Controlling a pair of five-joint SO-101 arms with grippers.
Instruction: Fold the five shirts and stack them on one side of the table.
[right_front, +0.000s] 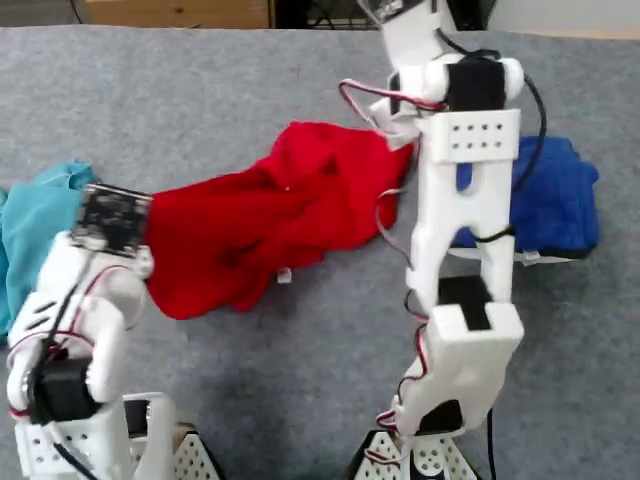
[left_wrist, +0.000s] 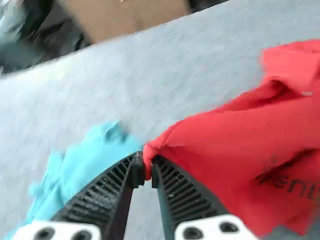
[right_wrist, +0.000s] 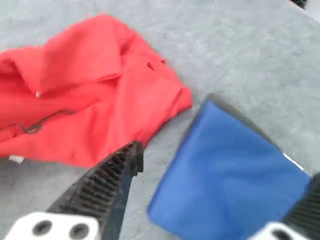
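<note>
Clenched tight, the left pincer (left_wrist: 143, 169) grips one corner of the red shirt (right_front: 270, 215), its ribbed black tips pressed together with a small pinch of red cloth between them. From that held corner the shirt runs across the middle of the counter (right_front: 300, 385) toward the right arm (right_front: 465, 230). It is crumpled and bunched rather than flat, and a small white tag shows at its near edge. Its far end lies against the right arm's wrist in the high view.

Just beside the held corner sits the teal shirt (right_front: 35, 225), rumpled in a heap at the left edge of the counter and partly covered by the left arm (right_front: 75, 320).

By contrast, the right pincer (right_wrist: 225, 167) is released and spread wide, grasping nothing. In its wrist view, one ribbed finger sits by the hem of the red shirt and the other at the frame's edge. The blue shirt (right_wrist: 230, 175) lies below the gap between them. Neither finger touches cloth.

That blue shirt is folded into a neat block on the right side of the counter, just beside the red one, with the right arm crossing over part of it in the high view.

Grey felt-like covering spreads over the whole counter.
</note>
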